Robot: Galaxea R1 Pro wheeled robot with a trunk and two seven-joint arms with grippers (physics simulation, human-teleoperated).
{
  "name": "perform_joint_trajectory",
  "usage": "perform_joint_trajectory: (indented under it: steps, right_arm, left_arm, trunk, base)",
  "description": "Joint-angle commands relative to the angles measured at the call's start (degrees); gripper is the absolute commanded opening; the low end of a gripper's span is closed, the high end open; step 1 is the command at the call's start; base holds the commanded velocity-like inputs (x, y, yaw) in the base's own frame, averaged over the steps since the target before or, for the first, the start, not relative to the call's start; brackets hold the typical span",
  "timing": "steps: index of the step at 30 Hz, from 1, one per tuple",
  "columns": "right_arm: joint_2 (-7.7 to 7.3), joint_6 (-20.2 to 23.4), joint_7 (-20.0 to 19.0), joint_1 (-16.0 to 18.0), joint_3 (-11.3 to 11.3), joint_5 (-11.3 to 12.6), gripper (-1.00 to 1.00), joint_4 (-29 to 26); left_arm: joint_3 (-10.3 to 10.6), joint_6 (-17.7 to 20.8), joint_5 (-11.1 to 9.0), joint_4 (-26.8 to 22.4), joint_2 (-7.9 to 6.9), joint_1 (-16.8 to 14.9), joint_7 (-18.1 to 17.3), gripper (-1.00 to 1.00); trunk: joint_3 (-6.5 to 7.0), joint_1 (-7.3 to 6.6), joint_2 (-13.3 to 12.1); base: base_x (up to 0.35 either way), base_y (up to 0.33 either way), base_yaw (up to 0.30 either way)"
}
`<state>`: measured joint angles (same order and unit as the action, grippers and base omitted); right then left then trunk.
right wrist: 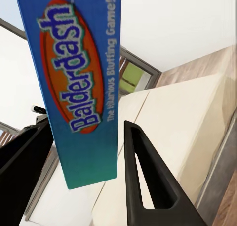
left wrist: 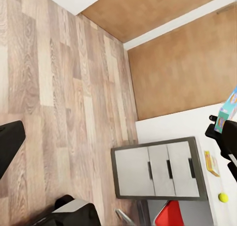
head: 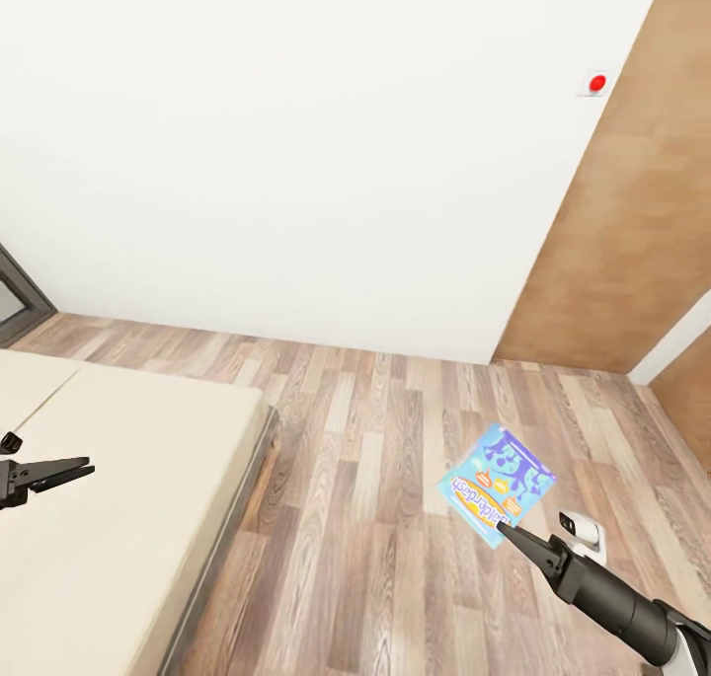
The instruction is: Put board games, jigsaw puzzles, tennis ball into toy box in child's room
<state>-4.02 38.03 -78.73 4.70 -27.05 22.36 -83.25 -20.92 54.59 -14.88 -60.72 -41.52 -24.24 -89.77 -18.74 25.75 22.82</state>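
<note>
**Balderdash box held by a thin grip over bare floor**

Slippage is the main worry. The right gripper pinches a blue board game lettered Balderdash by one edge, and in the head view the box hangs tilted in the air above the wooden floor, clear of the bed. In the right wrist view the box stands between the two dark fingers, but the finger nearest the camera looks set off from its face, so I judge the hold to be narrow. A sharp turn of the base or arm could twist the box loose and drop it out of easy reach.

The left gripper shows at the frame's edge over the bed; its fingers are wide apart with nothing between them.

The toy box cannot be made out. In the left wrist view the table is cut off at the frame's side; a small yellow-green tennis ball lies on it, with a flat yellow object near by, too small to identify. How much of the game box the fingers cover is hidden.
</note>
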Motion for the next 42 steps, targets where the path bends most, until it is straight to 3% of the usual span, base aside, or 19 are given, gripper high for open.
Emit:
perform_joint_trajectory:
  steps: [1, 42]
  right_arm:
    - [-0.01, 0.6, -0.1, 0.0, 0.0, 0.1, -1.0, 0.0]
    - [0.0, 0.6, -0.1, 0.0, 0.0, 0.1, -1.0, 0.0]
  left_arm:
    - [0.0, 0.6, 0.0, 0.0, -0.01, 0.0, -0.2, 1.0]
    - [0.0, 0.6, 0.0, 0.0, 0.06, 0.0, -0.2, 1.0]
  trunk:
    - [0.0, 0.03, 0.1]
    - [3.73, 0.03, 0.1]
  base:
    - [0.0, 0.0, -0.157]
    - [0.0, 0.0, -0.157]
